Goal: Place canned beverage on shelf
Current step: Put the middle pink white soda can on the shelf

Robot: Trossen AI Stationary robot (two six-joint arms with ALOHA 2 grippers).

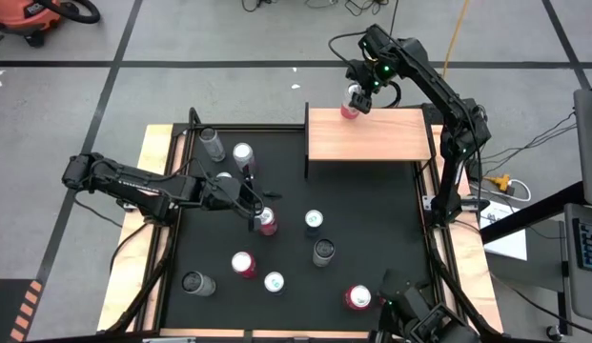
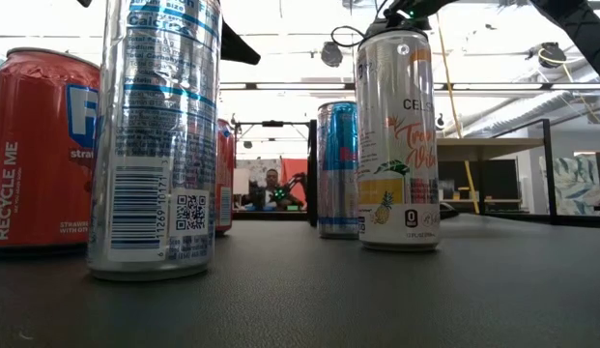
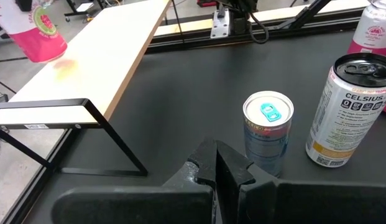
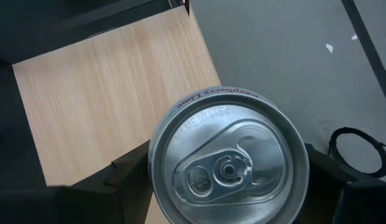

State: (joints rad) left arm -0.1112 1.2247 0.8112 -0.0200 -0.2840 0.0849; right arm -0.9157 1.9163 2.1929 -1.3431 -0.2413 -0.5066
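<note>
Right gripper (image 1: 355, 99) grasps a pink aluminium can (image 1: 351, 105) at the far left edge of the light-wood shelf board on black frame (image 1: 372, 138), not yet released; left gripper (image 1: 254, 204) clenched empty mid-table; about 9 cans left on the black mat (image 1: 372, 219)

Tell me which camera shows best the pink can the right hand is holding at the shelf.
The right wrist view: the pink can fills it, lid up, over the shelf. The high view shows it small, in the right hand at the shelf's far edge. The left wrist view catches it far off; the low view doesn't show it.
</note>
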